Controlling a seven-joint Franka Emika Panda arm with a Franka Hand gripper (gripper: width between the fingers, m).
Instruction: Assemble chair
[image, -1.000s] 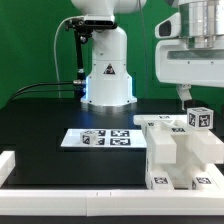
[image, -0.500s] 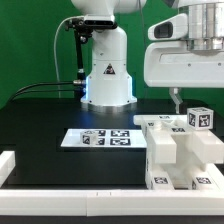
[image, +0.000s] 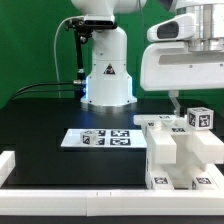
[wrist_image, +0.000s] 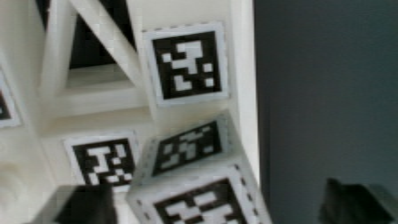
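Several white chair parts (image: 180, 150) with black marker tags lie bunched at the exterior view's right, one small tagged block (image: 200, 117) on top. My gripper (image: 177, 102) hangs just above the back of this pile, one thin finger showing under the big white hand. In the wrist view the two dark fingertips (wrist_image: 80, 205) stand wide apart, so the gripper (wrist_image: 217, 205) is open and holds nothing. A tilted tagged white part (wrist_image: 196, 190) lies below, between the fingers. More tagged white pieces (wrist_image: 187, 65) lie beyond it.
The marker board (image: 97, 137) lies flat on the black table at the middle. The robot base (image: 105, 75) stands behind it. A white rail (image: 60, 190) runs along the table's front and left edge.
The gripper has moved toward the exterior view's left and slightly down over the pile of parts, then nearly stopped. The parts have not moved.
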